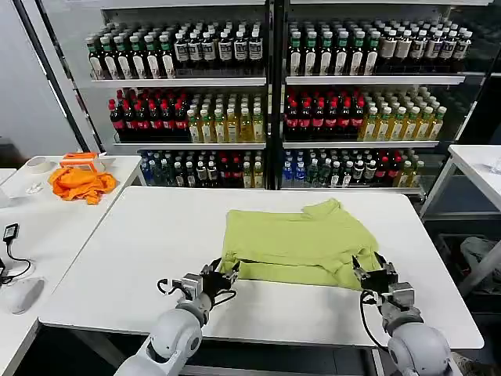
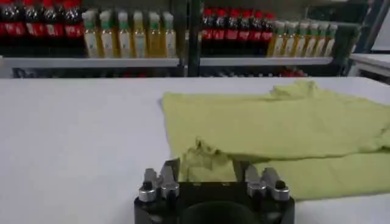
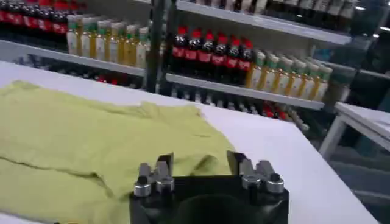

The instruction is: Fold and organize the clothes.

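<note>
From the head camera, a light lime-green short-sleeved cotton T-shirt (image 1: 301, 243) lies partly folded on a wide white rectangular table (image 1: 141, 243), toward the table's far edge and a little right of its middle, with shelves of bottled drinks (image 1: 266, 102) behind. The left gripper (image 1: 225, 274) sits at the shirt's near left corner, fingers spread, tips at the cloth's edge. The right gripper (image 1: 368, 270) sits at the shirt's near right corner, also spread, just above the cloth there. Well away from the shirt, on a neighbouring white table, lies a crumpled bright orange cloth (image 1: 81, 184). From the left wrist camera, the left gripper (image 2: 207, 173) stands open with a rumpled bit of the shirt (image 2: 280, 131) rising between its two fingers, which have not closed on it. From the right wrist camera, the right gripper (image 3: 201, 165) is open too, the shirt's (image 3: 91, 137) edge lying between and just beyond its fingers, bare tabletop (image 3: 274, 140) beside it.
</note>
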Robot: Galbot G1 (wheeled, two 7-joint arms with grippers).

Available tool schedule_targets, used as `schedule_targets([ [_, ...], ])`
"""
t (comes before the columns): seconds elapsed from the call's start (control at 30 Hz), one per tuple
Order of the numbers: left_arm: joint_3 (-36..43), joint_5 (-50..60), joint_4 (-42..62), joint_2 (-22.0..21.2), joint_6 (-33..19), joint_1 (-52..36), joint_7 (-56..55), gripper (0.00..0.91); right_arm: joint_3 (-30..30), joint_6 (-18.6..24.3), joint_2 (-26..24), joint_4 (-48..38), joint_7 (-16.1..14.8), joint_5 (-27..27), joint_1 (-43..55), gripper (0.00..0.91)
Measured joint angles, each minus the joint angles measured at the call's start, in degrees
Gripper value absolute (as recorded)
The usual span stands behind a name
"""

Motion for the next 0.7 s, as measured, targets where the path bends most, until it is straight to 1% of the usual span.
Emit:
schedule_targets([
  [0.2, -0.1, 0.2, 0.8, -0.3, 0.0, 0.1, -0.3, 0.907, 1.6, -1.7, 0.1, -0.5, 0.7, 2.2, -1.9, 0.897],
  [0.23, -0.1, 0.2, 1.0, -0.4, 0.0, 0.0, -0.3, 0.887, 1.7, -1.9, 0.2, -0.7, 0.7, 2.6, -2.0, 0.564],
  [0.27, -0.1, 0.2, 1.1, -0.4, 0.1, 0.0, -0.3, 0.383, 1.7, -2.0, 0.3, -0.8, 0.8, 2.9, -2.2, 0.141],
  [0.3, -0.1, 0.2, 1.3, -0.5, 0.1, -0.1, -0.3, 0.030, 1.8, -2.0, 0.4, -1.0, 0.8, 3.1, -2.3, 0.000],
  [0.33, -0.1, 0.2, 1.4, -0.5, 0.1, -0.1, -0.3, 0.020, 1.9, -2.1, 0.5, -1.1, 0.8, 3.4, -2.5, 0.000],
  [0.7, -0.2, 0.4, 1.1, -0.7, 0.2, 1.0, 0.0, 0.020, 2.1, -1.7, 1.4, -1.7, 0.9, 4.7, -3.6, 0.000],
])
